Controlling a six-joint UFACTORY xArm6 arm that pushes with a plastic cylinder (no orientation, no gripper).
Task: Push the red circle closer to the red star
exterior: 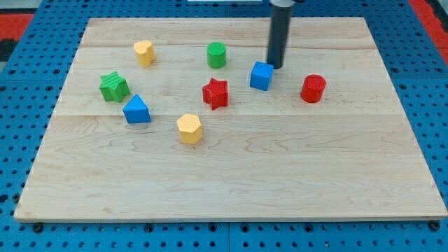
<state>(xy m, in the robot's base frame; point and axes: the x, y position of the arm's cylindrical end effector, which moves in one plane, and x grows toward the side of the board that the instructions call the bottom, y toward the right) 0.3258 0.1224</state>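
Note:
The red circle [313,88] stands on the wooden board at the view's right. The red star [215,93] lies near the middle, well to the left of the circle. A blue cube [261,75] sits between them, a little higher in the view. My tip [275,66] is at the end of the dark rod, just above and right of the blue cube, close to it, and up-left of the red circle.
A green cylinder [217,54] and a yellow heart-like block [143,52] sit toward the top. A green star [113,87] and a blue triangle [136,110] sit at the left. A yellow hexagon [190,129] lies below the red star. The board [280,175] rests on a blue pegboard.

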